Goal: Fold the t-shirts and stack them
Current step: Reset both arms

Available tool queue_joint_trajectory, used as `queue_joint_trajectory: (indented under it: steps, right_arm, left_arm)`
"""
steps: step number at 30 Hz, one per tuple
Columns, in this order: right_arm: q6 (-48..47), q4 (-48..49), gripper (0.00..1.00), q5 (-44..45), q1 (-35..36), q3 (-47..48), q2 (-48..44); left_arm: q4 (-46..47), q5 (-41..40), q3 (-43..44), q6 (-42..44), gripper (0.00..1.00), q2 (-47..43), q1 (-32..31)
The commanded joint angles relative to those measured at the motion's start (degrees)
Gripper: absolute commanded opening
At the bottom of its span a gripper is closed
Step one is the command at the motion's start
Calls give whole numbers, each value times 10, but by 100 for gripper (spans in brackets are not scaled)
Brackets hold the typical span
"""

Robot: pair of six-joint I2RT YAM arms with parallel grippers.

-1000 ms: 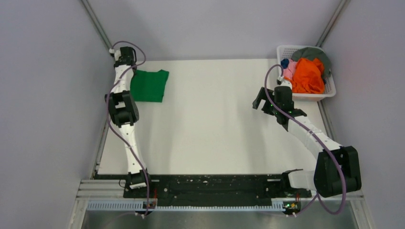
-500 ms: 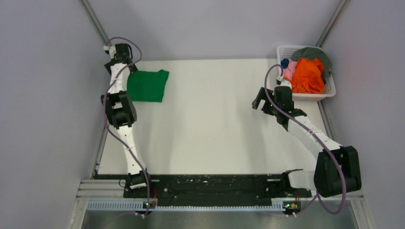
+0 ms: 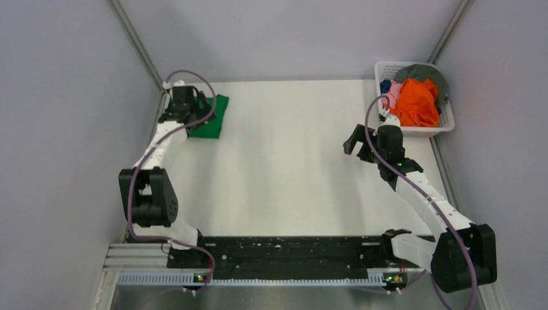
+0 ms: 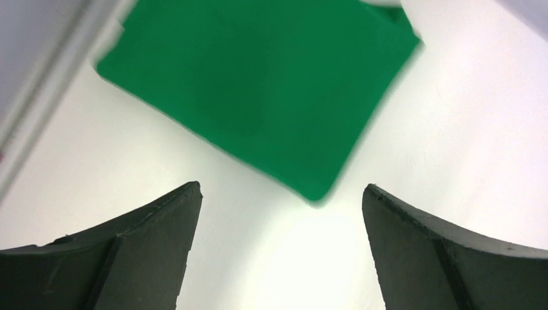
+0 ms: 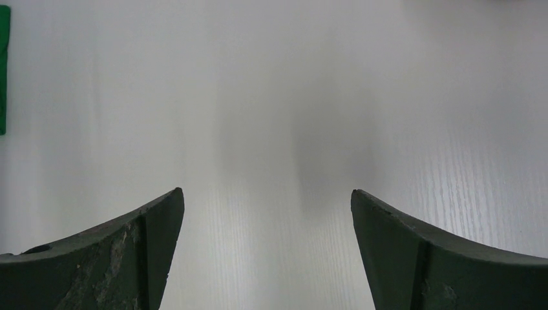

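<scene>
A folded bright green t-shirt [image 3: 216, 119] lies flat at the table's far left. My left gripper [image 3: 194, 110] hovers over its left part and hides some of it. In the left wrist view the green t-shirt [image 4: 258, 84] fills the upper half, one corner pointing down between the wide-open fingers of the left gripper [image 4: 281, 187], which hold nothing. The orange [image 3: 417, 103], pink [image 3: 391, 97], grey [image 3: 423, 72] and blue [image 3: 385, 84] t-shirts are bunched in the basket. My right gripper [image 3: 357, 143] stands open and empty over bare table [image 5: 267, 192], left of the basket.
The white lattice basket [image 3: 446, 124] sits at the table's far right corner. Grey walls close in on the left, back and right. The green t-shirt's edge [image 5: 3, 71] shows at the far left of the right wrist view.
My left arm has swung from the far left table edge rightward over the green t-shirt, and its elbow has dropped toward the near left. The right arm shifted slightly toward the near side.
</scene>
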Motion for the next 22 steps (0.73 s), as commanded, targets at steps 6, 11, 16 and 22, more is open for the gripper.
queue_joint_trajectory:
  steps: [6,11,16,22]
  right_arm:
    - [-13,-57,99,41,-3,-21,-95]
    - [3,-52,99,39,-3,-70,-141]
    - [6,-52,99,51,-3,-79,-161]
    - [4,-34,99,40,-3,-94,-174]
  left_arm:
    - [139,99,-283,10,99,-278,-231]
    - [153,49,-373,-14,99,-376,-251]
    - [187,60,-432,-50,99,-404,-253]
    - [223,57,-477,-55,99,-403,-253]
